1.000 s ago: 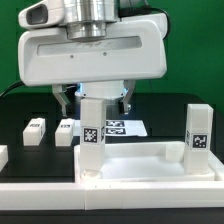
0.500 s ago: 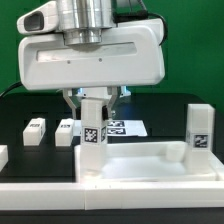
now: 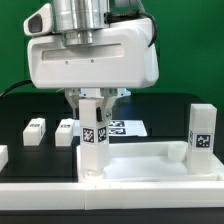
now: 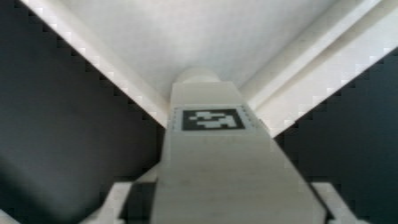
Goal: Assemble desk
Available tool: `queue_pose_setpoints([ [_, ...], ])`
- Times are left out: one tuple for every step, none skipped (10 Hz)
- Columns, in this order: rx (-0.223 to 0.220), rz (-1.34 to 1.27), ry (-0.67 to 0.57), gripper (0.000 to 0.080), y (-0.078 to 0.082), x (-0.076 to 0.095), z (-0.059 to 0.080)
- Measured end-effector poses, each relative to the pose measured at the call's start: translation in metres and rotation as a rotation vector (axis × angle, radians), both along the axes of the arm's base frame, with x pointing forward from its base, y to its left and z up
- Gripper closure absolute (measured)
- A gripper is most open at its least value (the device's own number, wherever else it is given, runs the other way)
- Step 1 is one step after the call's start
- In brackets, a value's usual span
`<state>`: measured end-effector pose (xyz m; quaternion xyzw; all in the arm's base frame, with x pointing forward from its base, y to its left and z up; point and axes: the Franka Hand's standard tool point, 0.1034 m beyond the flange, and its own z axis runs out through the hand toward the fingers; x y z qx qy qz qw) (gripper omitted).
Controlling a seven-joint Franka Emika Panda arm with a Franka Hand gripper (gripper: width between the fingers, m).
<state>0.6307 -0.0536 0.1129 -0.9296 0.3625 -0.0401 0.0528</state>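
Leg (image 3: 93, 140): upright at the tabletop's corner on the exterior view's left, tag toward the camera. Foot at the corner socket, depth of seating not readable.
Tabletop (image 3: 150, 170): flat on the table (image 3: 15, 110), rim up.
Gripper (image 3: 93, 100): straight above the leg, partly closed, fingers (image 4: 121, 203) pressed against both sides of its upper part. Nothing else in hold.
Step in hand: probably seating or twisting this leg into its socket.
Doing it well: keep the leg vertical and centred over the socket. Press straight down while turning, with no side load that could drag the tabletop. Grip firmly enough to prevent slipping.
Second leg (image 3: 202, 130): upright at the corner on the exterior view's right, well apart.
Two loose legs (image 3: 35, 131): lying on the table toward the exterior view's left.
Marker board (image 3: 128, 128): flat behind the held leg.
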Motion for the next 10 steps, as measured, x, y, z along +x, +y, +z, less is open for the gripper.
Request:
queue_pose_setpoints([
  [0.035,-0.165,0.032,0.0509,-0.003,0.002,0.000],
  [0.055,-0.305,0.053,0.0509,-0.003,0.003,0.000],
  [0.094,-0.474,0.065,0.0509,-0.004,0.002,-0.001],
  [0.150,-0.666,0.082,0.0509,-0.005,0.001,-0.002],
  [0.167,-0.779,0.101,0.0509,-0.002,0.001,-0.002],
  [0.173,-0.832,0.109,0.0509,0.002,0.001,-0.002],
  [0.172,-0.822,0.107,0.0509,0.001,0.001,-0.002],
  [0.168,-0.785,0.104,0.0428,0.002,0.001,-0.003],
  [0.160,-0.745,0.104,0.0428,0.003,0.001,-0.002],
  [0.134,-0.561,0.096,0.0248,0.007,0.000,-0.001],
])
